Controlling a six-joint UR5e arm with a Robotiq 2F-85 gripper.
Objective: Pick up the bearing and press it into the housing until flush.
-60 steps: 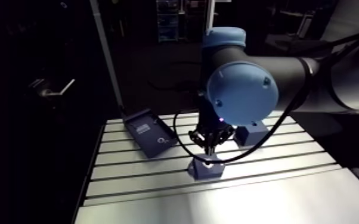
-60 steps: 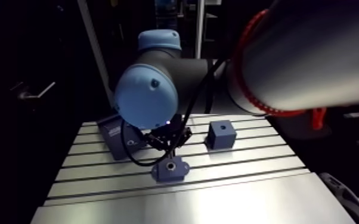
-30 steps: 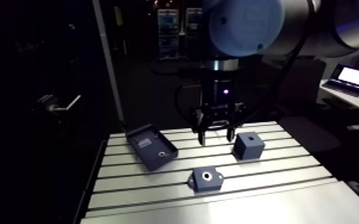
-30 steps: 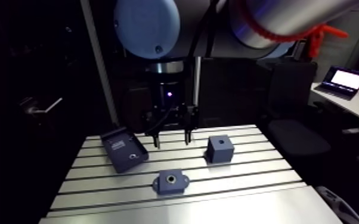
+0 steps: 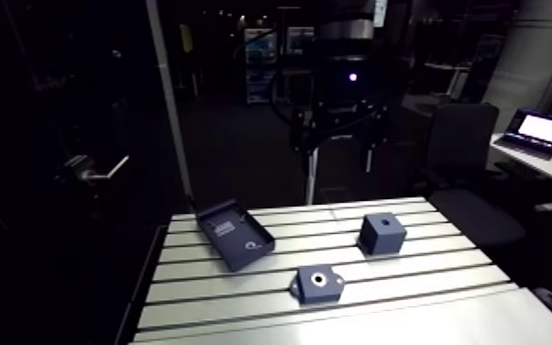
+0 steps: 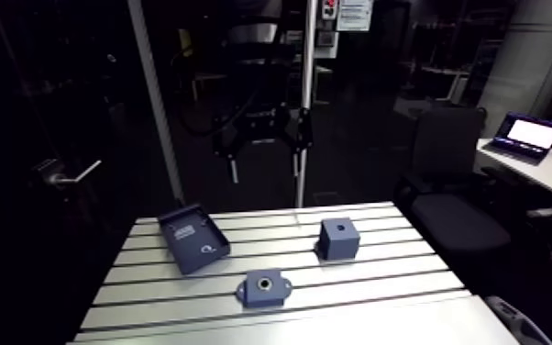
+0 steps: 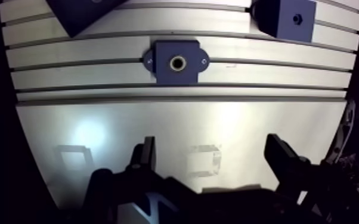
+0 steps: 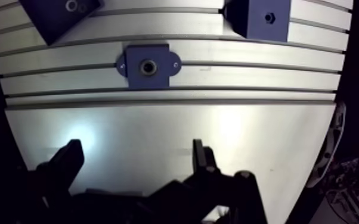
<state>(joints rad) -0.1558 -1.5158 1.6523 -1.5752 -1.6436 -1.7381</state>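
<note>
Where the claw (image 7: pixel 211 148) hangs: high over the table (image 7: pixel 158 119), well apart from every part, as we read both views.
Claw state: fingers (image 7: pixel 148 154) spread wide, nothing between them, so it's empty.
Under the claw: bare table only.
Housing (image 7: pixel 160 59): straight ahead of the claw, flat on the table, a flanged block with a centre bore.
Bearing (image 7: pixel 176 62): we take the ring sitting in the housing bore for it; it is not in the claw.
Cube block (image 7: pixel 283 18): beyond the housing, off to one side, hole on top, apart from the housing.
Tray (image 7: pixel 77 12): beyond the housing on the other side; small round bits in it, we cannot tell what.
Done: pick and insert look finished, we judge, since the ring is in the bore and the claw is empty.
Left: flush or proud, we cannot tell from this height; if flush, nothing is left.
</note>
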